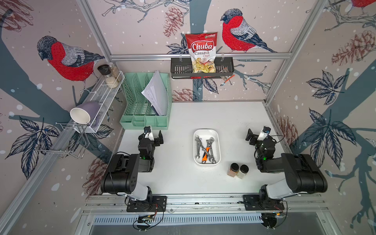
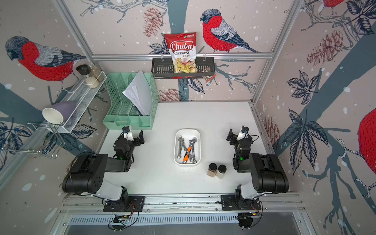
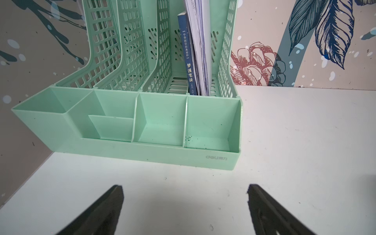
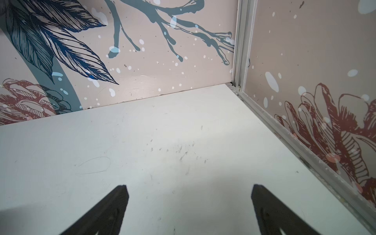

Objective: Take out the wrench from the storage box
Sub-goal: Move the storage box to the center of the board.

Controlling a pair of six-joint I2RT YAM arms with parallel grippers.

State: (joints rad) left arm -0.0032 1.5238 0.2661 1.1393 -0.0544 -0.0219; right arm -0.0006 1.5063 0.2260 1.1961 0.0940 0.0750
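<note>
1. Both top views show one storage box [image 1: 207,130], white plastic, a rounded rectangle with a thick rim, sitting mid-surface [image 1: 183,179] between the arms. The steel wrenches [image 1: 197,147] are piled inside, one with an orange-black handle; exact count's hard to call.
2. Two black-lidded jars [image 1: 234,167] stand just beside it.
3. The wrist views show the jaws: left tool [image 3: 185,186] spread apart, facing a mint mesh organizer [image 3: 130,150]; right tool [image 4: 189,185] apart too, over scuffed surface.

Bare table [image 1: 179,179] lies open on both sides of the box [image 1: 206,130] — a clear lane in from the left arm [image 1: 126,164]. Two jars [image 1: 238,170] stand side by side just off its near right corner, between it and the right arm [image 1: 289,164]. The organizer [image 1: 145,120] fills the far left corner.
</note>
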